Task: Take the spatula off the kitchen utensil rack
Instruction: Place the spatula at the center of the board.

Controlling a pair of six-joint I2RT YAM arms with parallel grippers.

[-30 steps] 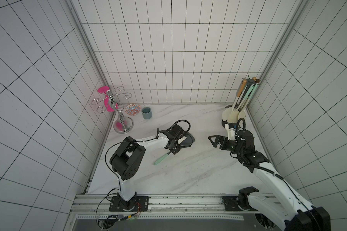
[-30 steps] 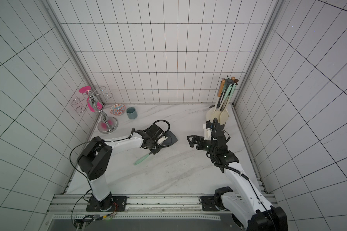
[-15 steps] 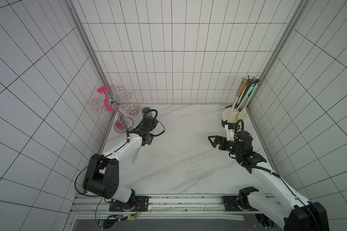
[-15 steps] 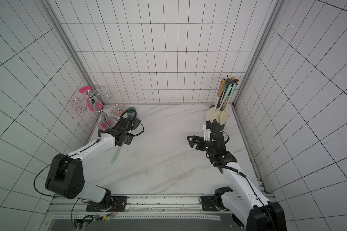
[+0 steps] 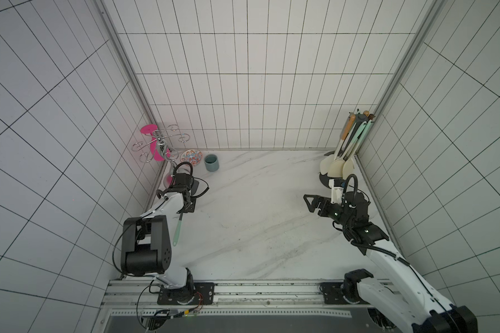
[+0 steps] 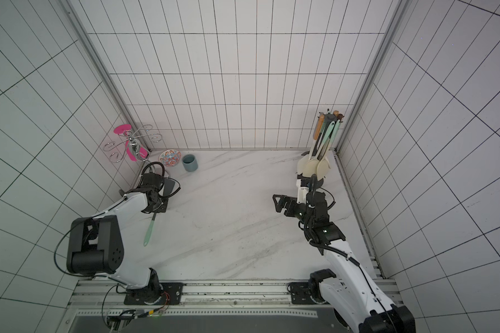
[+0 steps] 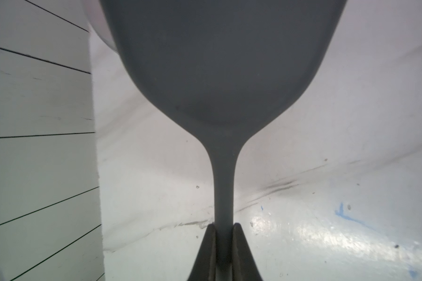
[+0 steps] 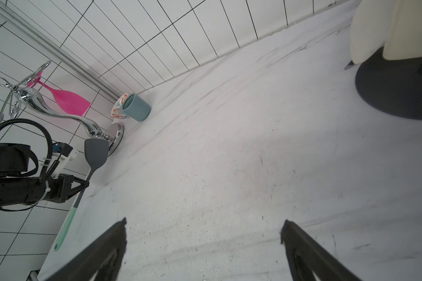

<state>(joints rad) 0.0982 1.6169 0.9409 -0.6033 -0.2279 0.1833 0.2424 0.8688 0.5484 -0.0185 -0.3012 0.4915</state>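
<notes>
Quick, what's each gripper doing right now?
Left gripper: closed on the spatula, gripping its neck.
Right gripper: open, holding nothing.

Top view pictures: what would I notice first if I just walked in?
Probably the left gripper, shut on a spatula with a dark blade and mint handle, by the left wall. Next, the bright pink glass hanging on the chrome stand in the far left corner, then the kitchen utensil rack crowded with pale spoons in the far right corner.

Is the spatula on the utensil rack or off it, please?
Off: the left gripper holds the spatula, far from the kitchen utensil rack.
</notes>
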